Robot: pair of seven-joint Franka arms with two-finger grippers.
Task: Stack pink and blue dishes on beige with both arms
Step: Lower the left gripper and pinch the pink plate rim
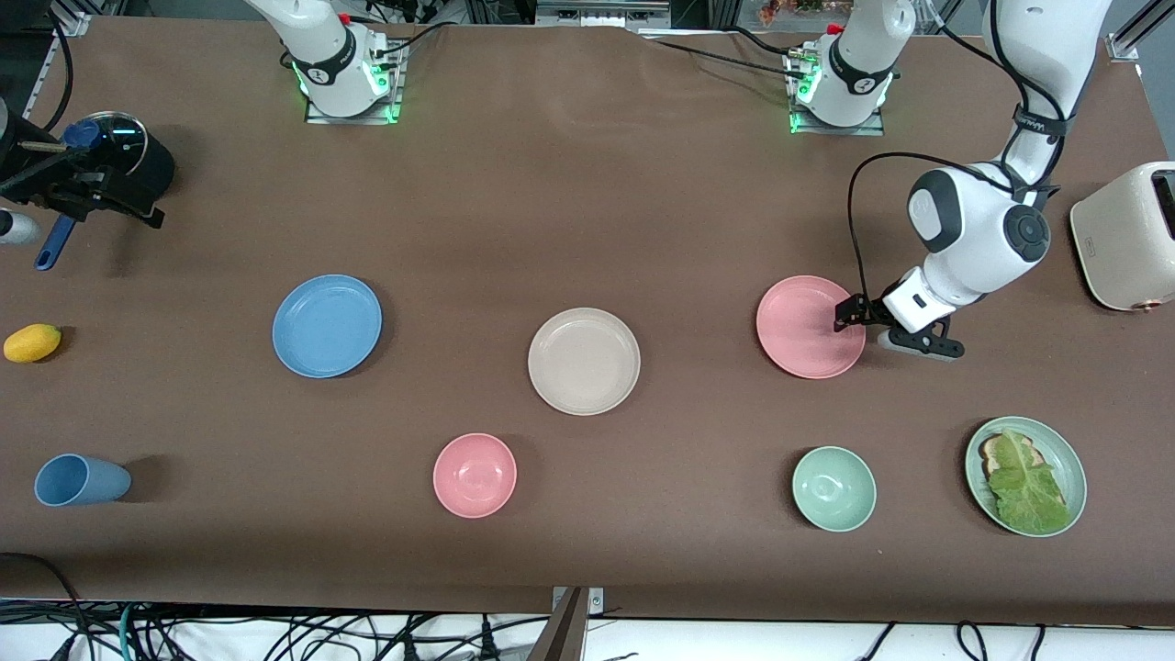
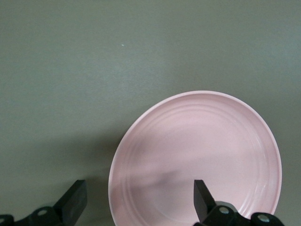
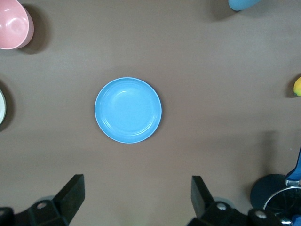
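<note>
The pink plate [image 1: 808, 328] lies toward the left arm's end of the table. The beige plate [image 1: 584, 361] is in the middle and the blue plate [image 1: 327, 326] toward the right arm's end. My left gripper [image 1: 846, 315] is low at the pink plate's rim and open. In the left wrist view the left gripper [image 2: 138, 202] straddles that rim, one finger over the pink plate [image 2: 202, 155] and one over bare table. My right gripper [image 3: 136, 197] is open and empty, high over the table beside the blue plate [image 3: 128, 110]. It is near the left edge of the front view.
A pink bowl [image 1: 475, 475], a green bowl [image 1: 833, 488] and a green plate with toast and lettuce [image 1: 1065, 459] sit near the front edge. A blue cup [image 1: 81, 479], a yellow fruit [image 1: 32, 342] and a black pot [image 1: 110, 165] are at the right arm's end. A cream toaster [image 1: 1129, 234] is at the left arm's end.
</note>
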